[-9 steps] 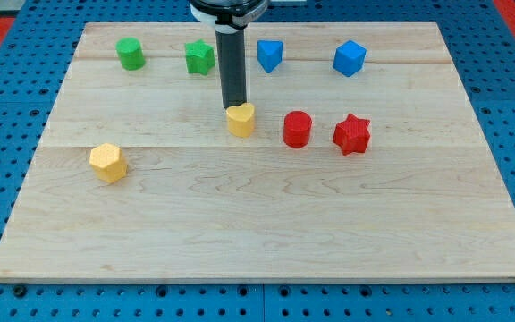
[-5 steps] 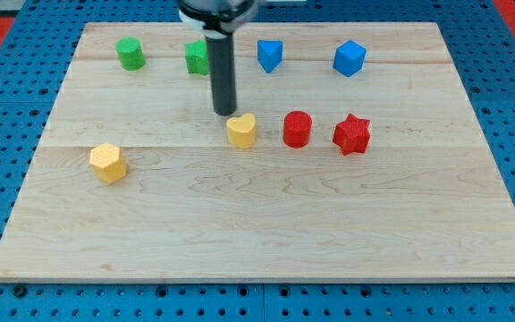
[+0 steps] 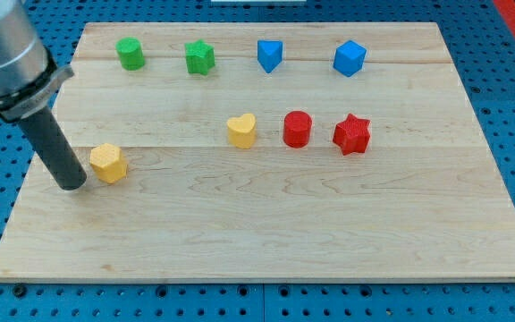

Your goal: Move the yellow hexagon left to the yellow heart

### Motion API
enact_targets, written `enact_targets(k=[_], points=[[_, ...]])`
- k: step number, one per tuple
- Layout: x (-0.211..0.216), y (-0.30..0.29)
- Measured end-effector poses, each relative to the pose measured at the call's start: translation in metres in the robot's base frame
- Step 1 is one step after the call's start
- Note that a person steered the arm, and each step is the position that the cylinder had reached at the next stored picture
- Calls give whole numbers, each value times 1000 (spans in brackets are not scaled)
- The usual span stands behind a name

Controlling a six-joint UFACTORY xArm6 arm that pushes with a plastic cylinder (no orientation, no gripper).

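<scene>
- Blue perforated desk (image 3: 508, 107) under a pale wooden board (image 3: 266, 224) that fills most of the view.
- Tip (image 3: 72, 185) of the straight dark rod down on the board near the view's left edge, just to the left of the yellow hexagon block (image 3: 108, 163); contact cannot be confirmed, gap very narrow if any.
- No hand fitted: arm ends in the rod only, so nothing open, closed or gripping.
- Grey arm housing (image 3: 3, 54) in the view's top left corner, rod slanting down from it toward the view's right.
- Yellow hexagon block lying on the left part of the board, flat, well apart from all other blocks.
- Yellow heart block (image 3: 241, 131) near the board's middle, well to the right of the hexagon and slightly higher in the view.
- Red cylinder block (image 3: 298, 129) just right of the heart, apart from it; red star block (image 3: 351, 134) further right, also apart.
- Along the view's top, left to right: green cylinder block (image 3: 130, 54), green star block (image 3: 200, 58), blue block of unclear shape (image 3: 269, 55), blue block with angular faces (image 3: 350, 58), all spaced apart.
</scene>
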State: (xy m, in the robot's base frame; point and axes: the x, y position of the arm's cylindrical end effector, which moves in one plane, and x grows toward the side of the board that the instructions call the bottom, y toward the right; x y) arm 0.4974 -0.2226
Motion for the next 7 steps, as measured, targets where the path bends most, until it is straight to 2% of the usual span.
enact_targets(k=[1, 2, 4, 7], points=[[-9, 25], [-35, 37], [-44, 73], [-53, 81]])
